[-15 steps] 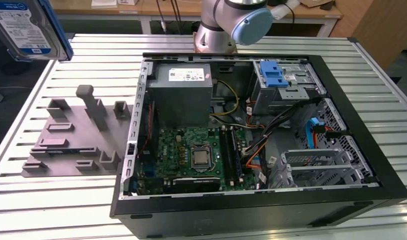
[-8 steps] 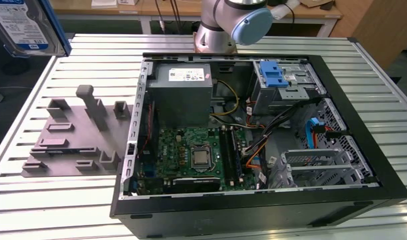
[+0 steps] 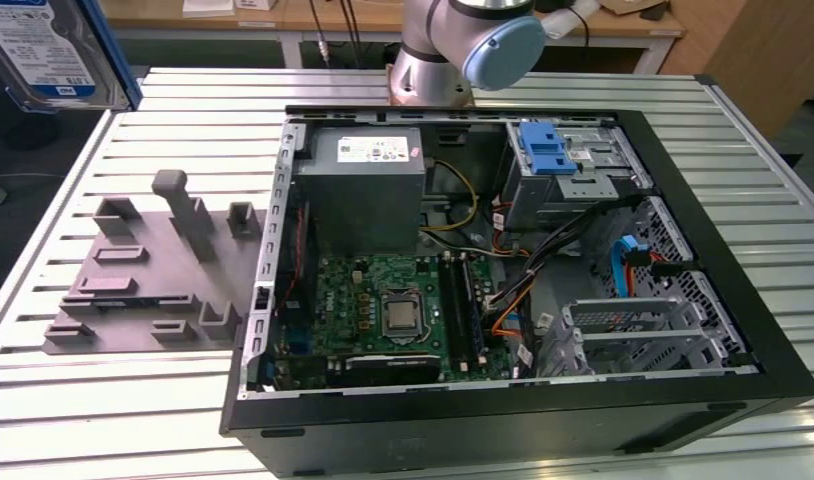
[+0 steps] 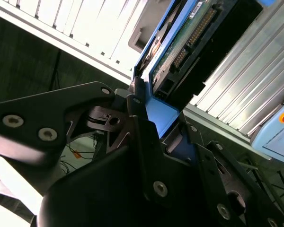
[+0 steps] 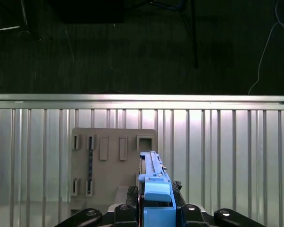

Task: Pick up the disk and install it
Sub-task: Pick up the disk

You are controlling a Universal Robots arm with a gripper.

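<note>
1. Black sheet metal forms the open computer case (image 3: pixel 514 440), which lies on its side on the slatted aluminium table (image 3: pixel 114 420).
2. Inside the case are a grey power supply box (image 3: pixel 367 190), a green motherboard (image 3: pixel 387 310) with a square silver processor, and a metal drive cage (image 3: pixel 567 170) with a blue latch. Loose cables run between them, one of them a blue ribbon (image 3: pixel 631 262).
3. Just beside the case, toward the exterior view's left, sits a matte grey fixture plate (image 3: pixel 154 270) with upright posts and rectangular slots.
4. The disk (image 3: pixel 54 50) is flat and silver with a white-and-blue label, framed in glossy blue plastic. In the exterior view it hangs at the upper corner on the exterior view's left, lifted off the table and well apart from the case.
5. My gripper (image 5: pixel 157 210) is clenched on the disk's blue carrier, one black finger pressing each side.
6. In the second wrist view the disk's green circuit board (image 4: pixel 189 33) and connector pins face the camera.
7. In the first wrist view the disk stands edge-on, with the fixture plate and table slats behind it.
</note>
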